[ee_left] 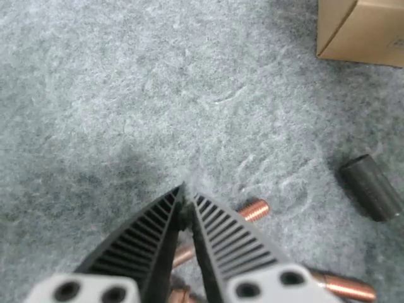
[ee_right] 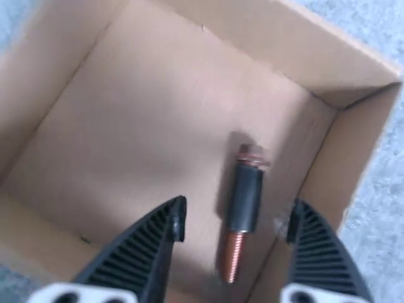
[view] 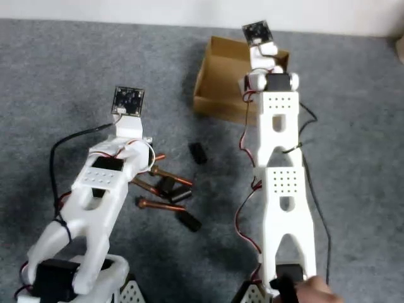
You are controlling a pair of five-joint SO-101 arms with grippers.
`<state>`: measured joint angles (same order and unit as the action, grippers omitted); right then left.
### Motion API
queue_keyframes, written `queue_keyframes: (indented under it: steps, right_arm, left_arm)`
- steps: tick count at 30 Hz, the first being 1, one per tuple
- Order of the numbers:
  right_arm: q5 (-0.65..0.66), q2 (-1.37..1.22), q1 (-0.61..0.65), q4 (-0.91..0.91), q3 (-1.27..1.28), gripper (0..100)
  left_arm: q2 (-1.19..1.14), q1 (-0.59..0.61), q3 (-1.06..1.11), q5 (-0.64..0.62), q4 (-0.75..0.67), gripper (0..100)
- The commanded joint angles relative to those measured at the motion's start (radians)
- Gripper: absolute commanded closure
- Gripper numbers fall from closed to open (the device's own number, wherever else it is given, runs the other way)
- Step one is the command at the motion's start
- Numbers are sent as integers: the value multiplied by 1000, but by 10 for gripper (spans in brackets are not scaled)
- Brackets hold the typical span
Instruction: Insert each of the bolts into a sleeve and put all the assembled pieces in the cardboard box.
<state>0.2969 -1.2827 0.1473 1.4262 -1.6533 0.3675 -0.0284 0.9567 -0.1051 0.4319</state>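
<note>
My right gripper (ee_right: 237, 218) hangs open over the cardboard box (ee_right: 88, 113). On the box floor below it lies an assembled piece (ee_right: 243, 211), a copper bolt through a black sleeve, free of the fingers. My left gripper (ee_left: 187, 203) is shut with nothing in it, low over the grey carpet. Copper bolts (ee_left: 249, 211) lie just beside and under its fingers. A loose black sleeve (ee_left: 372, 187) lies farther off. From above, several bolts (view: 163, 203) and black sleeves (view: 197, 152) lie between the two arms, and the box (view: 218, 79) stands at the back.
Grey carpet covers the whole work surface. The box corner (ee_left: 363, 31) sits beyond the left gripper. A person's hand (view: 312, 291) rests at the right arm's base. Cables (view: 60, 148) trail from both arms.
</note>
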Motion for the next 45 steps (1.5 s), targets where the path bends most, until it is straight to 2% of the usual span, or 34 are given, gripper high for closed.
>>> queue_keyframes:
  steps: [1,7,14,18,28,37,45]
  right_arm:
    - [6,33,12,41,-51,767]
    - [6,50,48,136,-131,767]
    - [5,186,117,275,-137,767]
    - [-86,283,120,331,-137,767]
    - [-187,483,120,338,-137,767]
    - [-189,736,124,340,-134,767]
    - [-189,857,119,340,-134,767]
  left_arm:
    - [4,5,-45,-3,-20,989]
    - [4,5,-42,-2,-38,989]
    - [4,7,-42,-2,-38,989]
    - [4,7,-42,-2,-38,989]
    - [4,12,-41,-2,-38,989]
    - [4,8,-41,-2,-38,989]
    - [4,8,-39,-2,-43,989]
